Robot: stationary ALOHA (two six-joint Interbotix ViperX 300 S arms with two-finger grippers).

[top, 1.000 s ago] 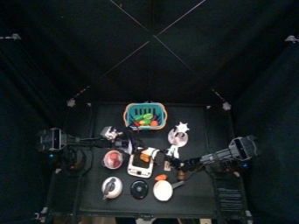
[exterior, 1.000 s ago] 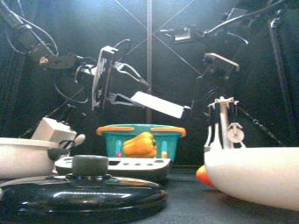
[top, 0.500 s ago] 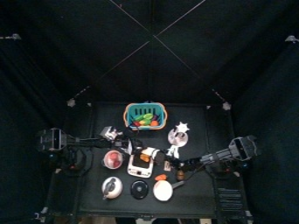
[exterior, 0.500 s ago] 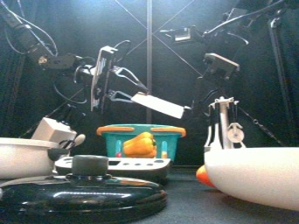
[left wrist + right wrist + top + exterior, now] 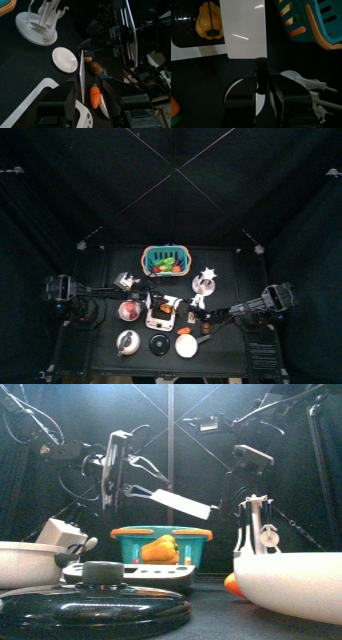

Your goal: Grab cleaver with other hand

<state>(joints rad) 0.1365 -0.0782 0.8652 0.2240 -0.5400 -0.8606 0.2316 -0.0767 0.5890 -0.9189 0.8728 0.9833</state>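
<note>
Cleaver (image 5: 179, 502) held in the air above the tabletop (image 5: 227, 268), blade tilted, in front of the teal basket (image 5: 160, 544). Right end effector (image 5: 260, 97) is clamped on its handle; the right wrist view shows the broad blade running straight out from between the jaws, with a yellow pepper (image 5: 209, 22) on a tray below and the basket rim off to one side.

Left end effector (image 5: 112, 469) hangs at the free end of the blade in the front view, jaws spread wide, the blade between them. From the left wrist view the cleaver (image 5: 81, 70) appears edge-on, a thin line lying in the gap between the jaws; whether either jaw touches it, cannot tell.

Handover not yet made, by my reading. Risks from here:
- Left jaws closing on the thin flat blade rather than the handle: poor purchase, blade could pivot or slide out once the right lets go.
- Right releasing before the left has a firm hold: cleaver drops onto the tray and yellow pepper, or onto the white bowl (image 5: 287, 584) and the pot lid (image 5: 94, 599) nearby.
- Crowded tabletop: knife stand (image 5: 41, 22), small white dish (image 5: 65, 59) and carrot (image 5: 95, 96) all lie under the working zone, so any slip lands on something.
</note>
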